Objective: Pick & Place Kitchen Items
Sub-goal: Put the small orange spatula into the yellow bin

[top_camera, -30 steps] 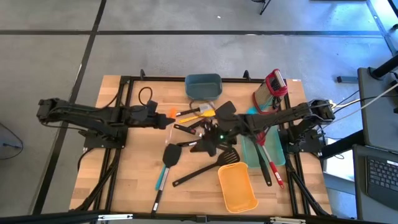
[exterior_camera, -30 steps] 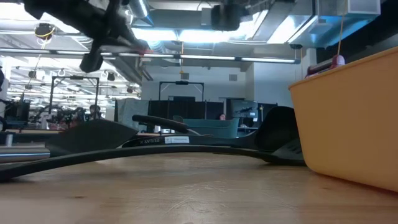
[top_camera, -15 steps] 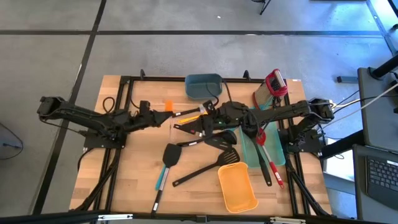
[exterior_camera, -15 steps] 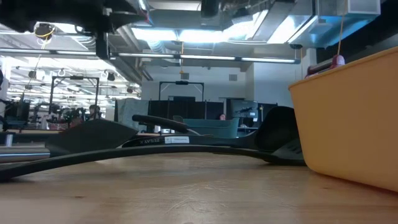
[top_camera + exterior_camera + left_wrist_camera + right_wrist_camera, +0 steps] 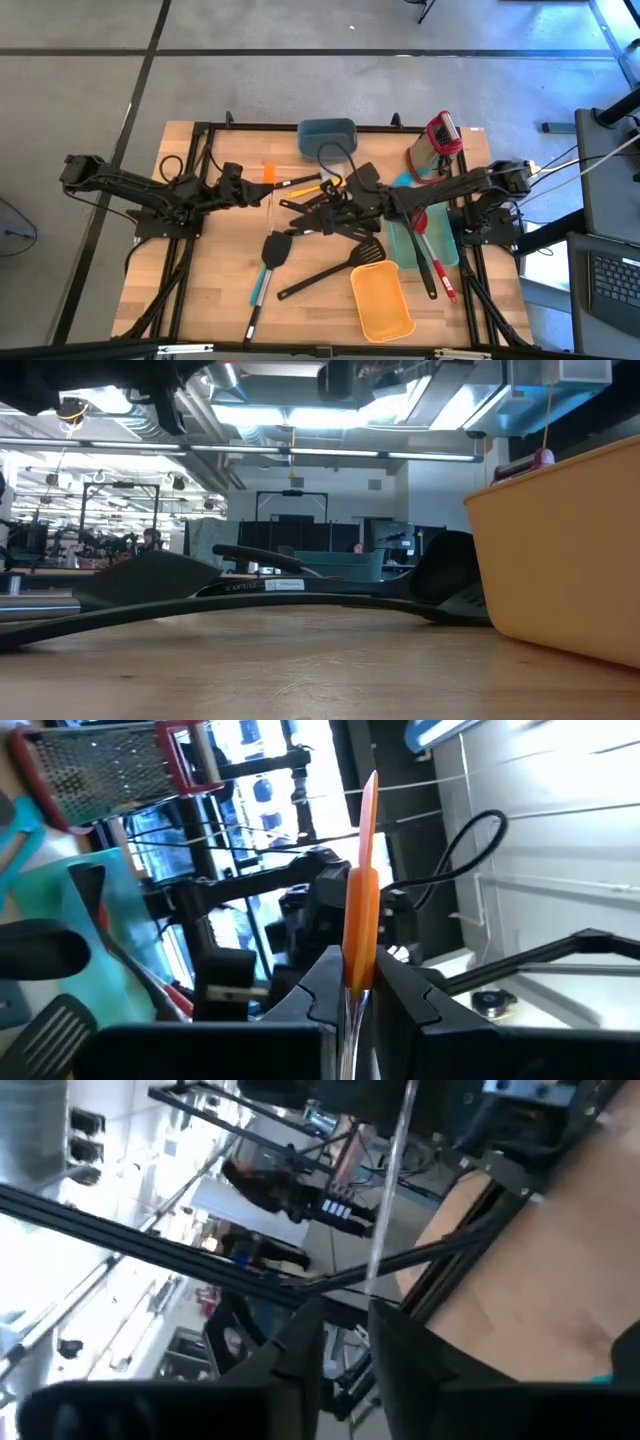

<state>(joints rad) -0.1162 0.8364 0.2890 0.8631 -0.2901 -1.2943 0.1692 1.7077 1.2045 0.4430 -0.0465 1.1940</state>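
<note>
So from up top, my left gripper (image 5: 262, 193) is clamped tight on the orange-headed spatula (image 5: 360, 910), holding it off the wooden table (image 5: 215, 290) on the left side, orange head poking out past the fingers. My right gripper (image 5: 340, 208) sits over the pile of black turners (image 5: 330, 215) mid-table; the fingers look a bit apart, but honestly I can't tell if they're on anything. A yellow bin (image 5: 381, 301) sits near the front edge, a teal bin (image 5: 326, 138) at the back.
</note>
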